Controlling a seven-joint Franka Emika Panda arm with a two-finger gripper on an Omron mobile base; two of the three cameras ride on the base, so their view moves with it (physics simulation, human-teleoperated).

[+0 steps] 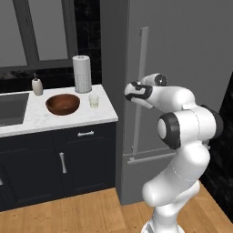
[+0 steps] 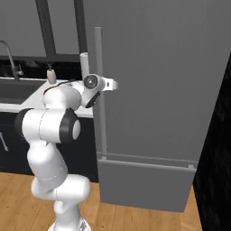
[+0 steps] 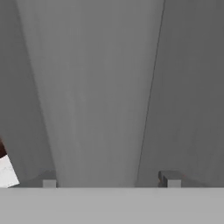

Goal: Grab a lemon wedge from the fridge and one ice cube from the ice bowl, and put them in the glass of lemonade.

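Arm (image 1: 182, 136) is glossy white, built from fat rounded link shells — almost bulbous at the elbow and lower links. Joints show as dark grey/black bands and round end caps; biggest dark cap sits on the link well behind the gripper. Wrist housing just behind the gripper has a small round dark disc with a lighter centre, plus a black collar section. Gripper (image 3: 109, 179) — in the hand view, two small squarish grey finger tips, blocky, matte. No visible cables, screws or markings on the shells. Base column white, same finish.
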